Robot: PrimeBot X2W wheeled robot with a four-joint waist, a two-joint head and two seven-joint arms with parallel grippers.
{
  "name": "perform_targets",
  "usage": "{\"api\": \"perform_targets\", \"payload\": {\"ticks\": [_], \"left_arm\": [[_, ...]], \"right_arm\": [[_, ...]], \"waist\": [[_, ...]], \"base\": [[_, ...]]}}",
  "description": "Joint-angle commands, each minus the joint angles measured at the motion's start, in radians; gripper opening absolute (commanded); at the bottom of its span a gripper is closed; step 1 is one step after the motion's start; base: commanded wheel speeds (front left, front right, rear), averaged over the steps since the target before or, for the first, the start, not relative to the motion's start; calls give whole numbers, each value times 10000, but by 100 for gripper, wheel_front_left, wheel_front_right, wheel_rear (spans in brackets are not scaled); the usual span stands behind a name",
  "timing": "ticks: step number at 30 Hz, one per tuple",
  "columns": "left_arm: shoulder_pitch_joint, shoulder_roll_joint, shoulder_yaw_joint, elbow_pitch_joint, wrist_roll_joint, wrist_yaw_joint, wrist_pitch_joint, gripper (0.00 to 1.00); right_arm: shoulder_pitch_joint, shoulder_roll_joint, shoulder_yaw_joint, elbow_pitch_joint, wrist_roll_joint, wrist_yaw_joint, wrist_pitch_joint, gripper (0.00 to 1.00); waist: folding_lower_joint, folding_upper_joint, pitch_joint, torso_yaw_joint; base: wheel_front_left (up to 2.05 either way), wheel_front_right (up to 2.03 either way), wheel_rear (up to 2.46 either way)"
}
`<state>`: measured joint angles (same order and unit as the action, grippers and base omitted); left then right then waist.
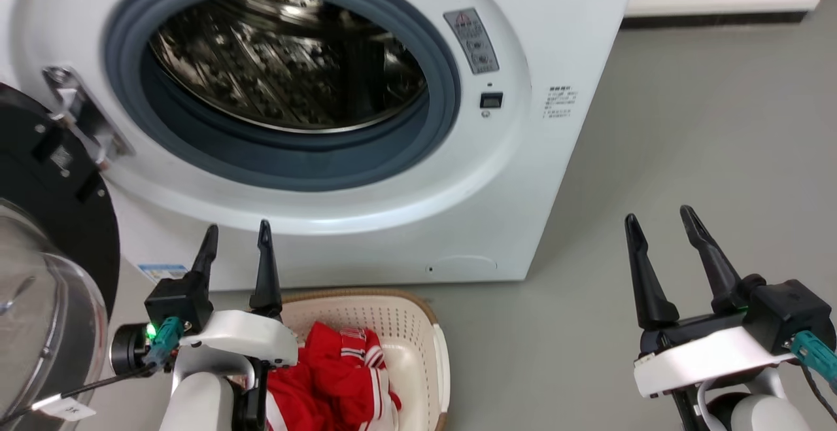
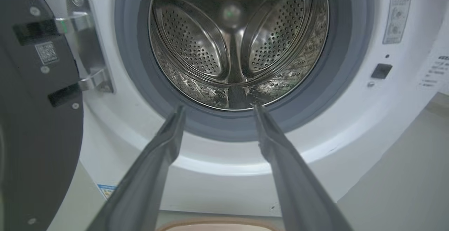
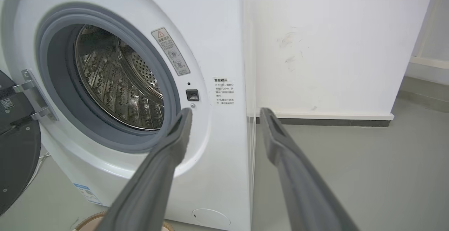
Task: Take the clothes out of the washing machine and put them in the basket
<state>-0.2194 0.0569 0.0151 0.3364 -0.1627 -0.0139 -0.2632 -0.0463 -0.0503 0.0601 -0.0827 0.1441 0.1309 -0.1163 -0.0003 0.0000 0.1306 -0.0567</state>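
- Down in the basket (image 1: 399, 318), in front of the washing machine (image 1: 510, 176), lie the red clothes (image 1: 340, 379); the drum (image 2: 210, 48) looks bare
- left gripper (image 1: 237, 235) and right gripper (image 1: 657, 216) both spread wide, holding nothing; task seems finished

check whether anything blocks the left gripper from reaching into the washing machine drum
Nothing visible does. The open left gripper points straight at the washing machine porthole, and the door hangs swung aside to its left. The drum looks bare, though; the clothes already lie in the basket below.
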Motion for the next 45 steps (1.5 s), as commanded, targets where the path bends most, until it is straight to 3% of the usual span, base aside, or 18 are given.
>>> {"api": "perform_targets", "payload": {"ticks": [1, 7, 13, 37, 38, 45], "left_arm": [[185, -5, -35, -329, 126, -11, -21, 100], [977, 9, -328, -2087, 701, 150, -22, 100], [1929, 164, -468, -2984, 877, 232, 262, 100], [2330, 496, -373, -3092, 626, 490, 833, 100], [2364, 473, -385, -3077, 606, 462, 850, 0], [2282, 386, -208, -2589, -333, 351, 1139, 0]], "right_arm": [[172, 3, -24, -63, -33, -3, 40, 100], [581, 3, -137, -210, -99, -3, 187, 100], [1003, 3, -69, -154, -52, -3, 278, 100], [1214, 3, 179, 23, 146, -3, 255, 100], [1097, 0, 170, 16, 77, 0, 283, 0], [1111, -55, 156, 350, 1074, 0, 326, 0]], "waist": [[3, 0, -410, 86], [3, 0, -923, 119], [3, 0, -1332, 128], [3, 0, -1367, 61], [3, 0, -1367, 60], [3, 0, -1363, 78]], "base": [[0, 0, 0], [0, 0, 0], [0, 0, 0], [0, 0, 0], [0, 0, 0], [0, 0, 0]]}}
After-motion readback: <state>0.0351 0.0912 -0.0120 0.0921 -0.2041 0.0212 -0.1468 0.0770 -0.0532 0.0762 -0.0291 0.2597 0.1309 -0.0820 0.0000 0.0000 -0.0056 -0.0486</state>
